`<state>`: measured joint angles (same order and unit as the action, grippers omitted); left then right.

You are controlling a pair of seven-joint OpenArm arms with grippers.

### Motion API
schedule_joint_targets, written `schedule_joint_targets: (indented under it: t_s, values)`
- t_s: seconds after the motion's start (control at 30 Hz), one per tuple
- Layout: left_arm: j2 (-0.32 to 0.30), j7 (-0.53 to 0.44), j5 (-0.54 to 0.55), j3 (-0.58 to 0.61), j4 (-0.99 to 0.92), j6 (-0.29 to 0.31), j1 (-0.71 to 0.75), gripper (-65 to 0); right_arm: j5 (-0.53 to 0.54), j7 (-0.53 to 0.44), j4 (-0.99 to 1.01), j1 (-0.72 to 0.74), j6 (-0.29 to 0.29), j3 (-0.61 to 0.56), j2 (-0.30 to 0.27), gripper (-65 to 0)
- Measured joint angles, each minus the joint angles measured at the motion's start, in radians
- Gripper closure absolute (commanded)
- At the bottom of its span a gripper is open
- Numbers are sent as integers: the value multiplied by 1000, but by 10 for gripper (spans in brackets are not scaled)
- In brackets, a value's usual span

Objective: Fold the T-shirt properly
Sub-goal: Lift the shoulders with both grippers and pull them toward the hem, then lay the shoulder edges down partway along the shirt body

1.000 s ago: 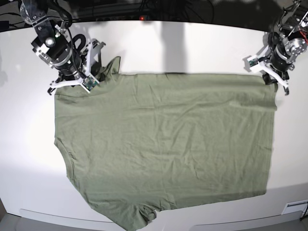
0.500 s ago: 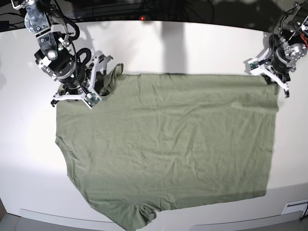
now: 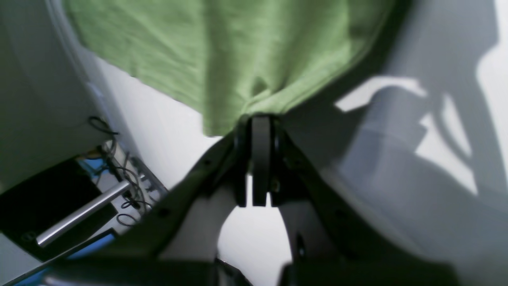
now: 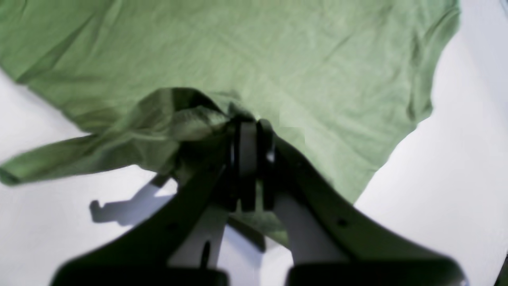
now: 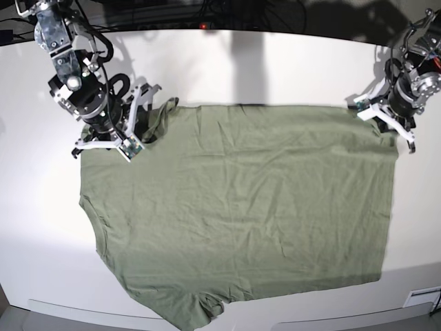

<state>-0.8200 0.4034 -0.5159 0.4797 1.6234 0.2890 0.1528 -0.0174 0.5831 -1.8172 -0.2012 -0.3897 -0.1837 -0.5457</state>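
Note:
The sage-green T-shirt lies spread flat on the white table, collar side to the left and hem to the right. At the far left corner my right gripper is shut on bunched cloth near the far sleeve. The right wrist view shows that gripper pinching a fold of the T-shirt. At the far right corner my left gripper is shut on the hem corner. In the left wrist view the gripper clamps the T-shirt at its edge.
The near sleeve reaches the table's front edge. Dark cables run behind the table. Below the table's side edge, a metal bar and loose wires show in the left wrist view.
My right gripper has moved toward the front and slightly right, carrying the shoulder cloth along. My left gripper has come a little toward the front with the hem corner. Both stay shut.

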Motion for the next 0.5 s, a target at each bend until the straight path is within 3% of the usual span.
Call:
schedule_joint_targets:
  t_s: [0.2, 0.5]
  values:
    - [0, 24, 86, 0, 0, 0, -43, 0, 2, 7, 0, 23, 11, 0, 0, 0]
    - [0, 36, 91, 0, -3, 0, -92, 0, 38, 10, 19, 104, 15, 0, 9, 0]
